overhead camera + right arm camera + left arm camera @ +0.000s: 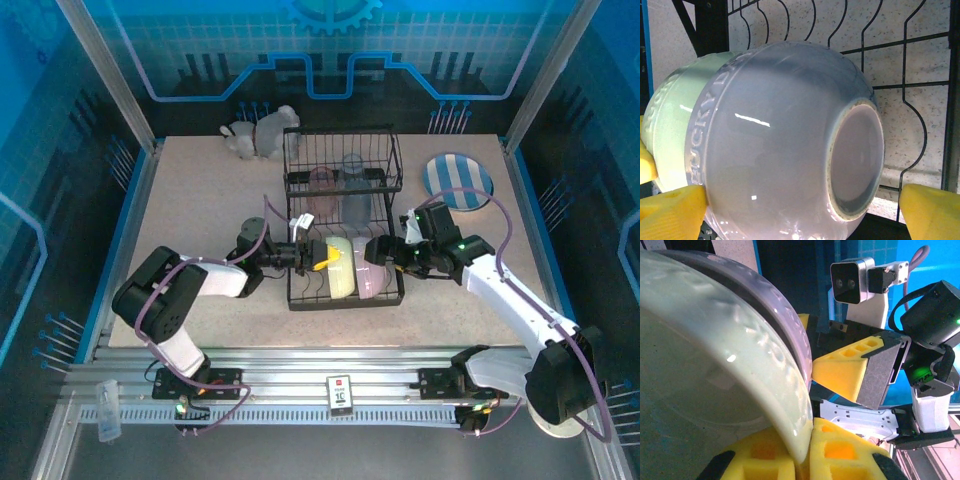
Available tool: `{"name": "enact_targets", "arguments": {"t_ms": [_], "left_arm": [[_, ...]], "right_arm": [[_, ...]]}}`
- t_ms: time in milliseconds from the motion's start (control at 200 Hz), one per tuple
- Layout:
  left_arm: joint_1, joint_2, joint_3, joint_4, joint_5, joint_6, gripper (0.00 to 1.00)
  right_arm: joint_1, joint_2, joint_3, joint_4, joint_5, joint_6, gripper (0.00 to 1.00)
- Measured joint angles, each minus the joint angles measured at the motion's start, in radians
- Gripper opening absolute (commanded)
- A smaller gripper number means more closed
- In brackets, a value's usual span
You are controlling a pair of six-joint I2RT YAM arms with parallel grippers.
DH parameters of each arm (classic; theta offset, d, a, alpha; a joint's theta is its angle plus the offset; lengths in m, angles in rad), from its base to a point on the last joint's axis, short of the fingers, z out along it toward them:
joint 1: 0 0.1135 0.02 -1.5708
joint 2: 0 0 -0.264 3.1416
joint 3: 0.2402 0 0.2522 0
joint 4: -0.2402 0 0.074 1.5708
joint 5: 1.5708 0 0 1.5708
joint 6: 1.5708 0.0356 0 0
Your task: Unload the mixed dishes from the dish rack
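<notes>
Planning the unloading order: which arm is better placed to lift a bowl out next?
Left. The left gripper is shut on the pale green bowl at its rim, ready to lift; the right gripper stands open around the lavender bowl, gripping nothing yet.

A: What's around it?
B: Blue-lit walls (200, 60) with a grid and circuit lines, a gear motif (330, 12) on top
A: And below?
B: Speckled beige tabletop (200, 220), silver frame posts (112, 70), aluminium rails (300, 362) at the near edge

I see L bowl (340, 265) touching R bowl (373, 270) in rack (345, 303) front. Tumblers (323, 186) behind, in lower tier; plate (457, 180) on table (200, 200), R of rack.
</notes>
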Motion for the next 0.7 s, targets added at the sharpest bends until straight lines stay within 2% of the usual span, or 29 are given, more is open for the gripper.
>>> {"name": "enact_targets", "arguments": {"t_ms": [515, 700], "left_arm": [[-0.009, 0.0, -0.002, 0.002, 0.031, 0.074, 0.0], [-0.014, 0.053, 0.002, 0.104, 0.065, 0.04, 0.0]], "right_arm": [[-0.029, 0.0, 0.0, -0.013, -0.026, -0.006, 0.98], [-0.031, 0.0, 0.0, -0.022, -0.034, -0.006, 0.98]]}}
